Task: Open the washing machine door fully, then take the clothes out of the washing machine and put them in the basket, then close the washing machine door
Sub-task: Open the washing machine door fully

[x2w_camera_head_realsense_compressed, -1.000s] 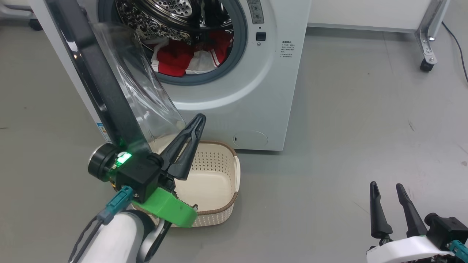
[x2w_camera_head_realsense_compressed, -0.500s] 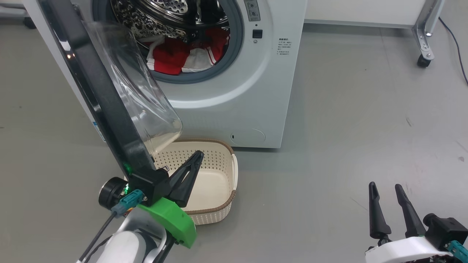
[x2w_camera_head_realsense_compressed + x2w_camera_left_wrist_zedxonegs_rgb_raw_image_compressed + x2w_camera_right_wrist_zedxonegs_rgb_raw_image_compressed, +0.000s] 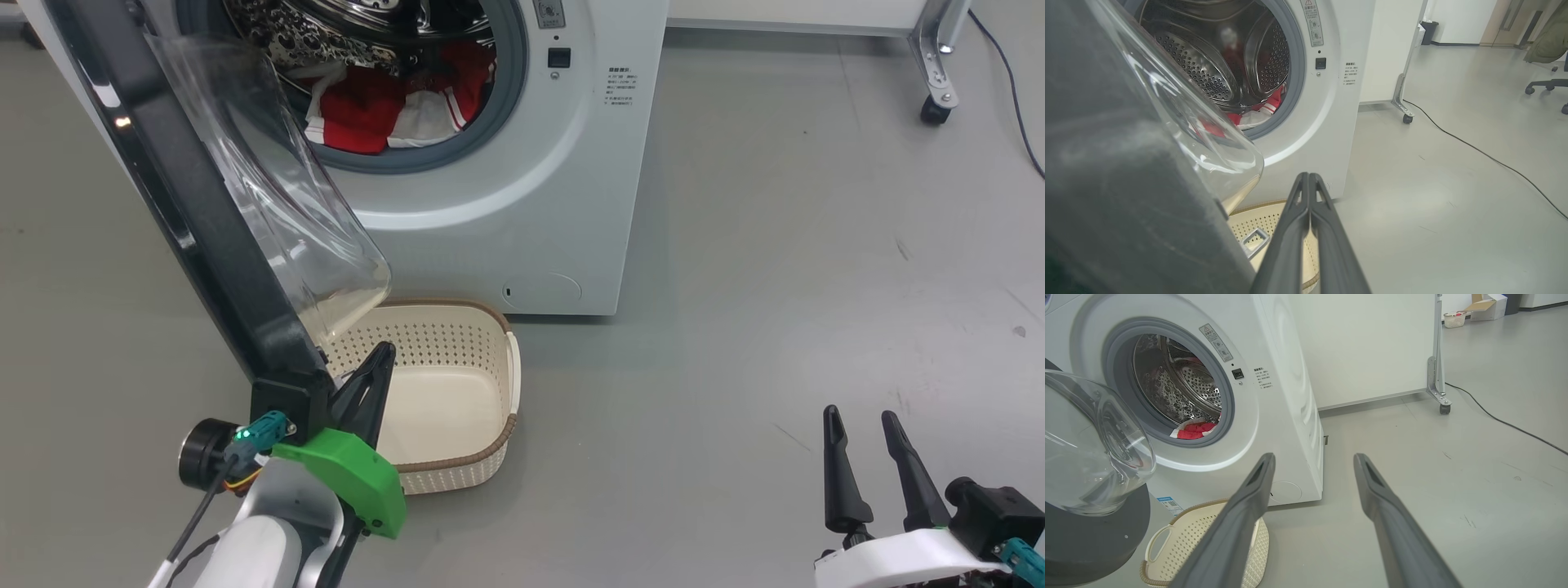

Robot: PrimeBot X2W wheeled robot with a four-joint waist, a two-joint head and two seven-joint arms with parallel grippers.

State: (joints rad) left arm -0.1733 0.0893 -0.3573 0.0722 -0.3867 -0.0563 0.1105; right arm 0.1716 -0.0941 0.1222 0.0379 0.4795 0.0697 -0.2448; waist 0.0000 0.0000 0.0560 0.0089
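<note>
The white washing machine (image 3: 571, 188) stands at the top of the head view. Its door (image 3: 188, 220) hangs open to the left, black ring edge-on, glass bowl (image 3: 286, 212) bulging right. Red and white clothes (image 3: 367, 106) lie in the steel drum, also seen as clothes (image 3: 1194, 430) and clothes (image 3: 1255, 116). The cream basket (image 3: 502, 441) sits on the floor below the door. My left gripper (image 3: 382, 353) is shut on nothing, close beside the door's lower edge and above the basket's near left corner. My right gripper (image 3: 857, 418) stands open at the lower right, far from the machine.
A white panel on a wheeled metal leg (image 3: 931, 73) stands behind the machine at the right, with a dark cable (image 3: 1016, 90) on the floor. An office chair (image 3: 1547, 83) is far off. Grey floor stretches to the right of the machine and basket.
The head camera has shifted. The door has swung wider toward me, and my shut left gripper has drawn back and down beside its lower edge. The right gripper has not moved.
</note>
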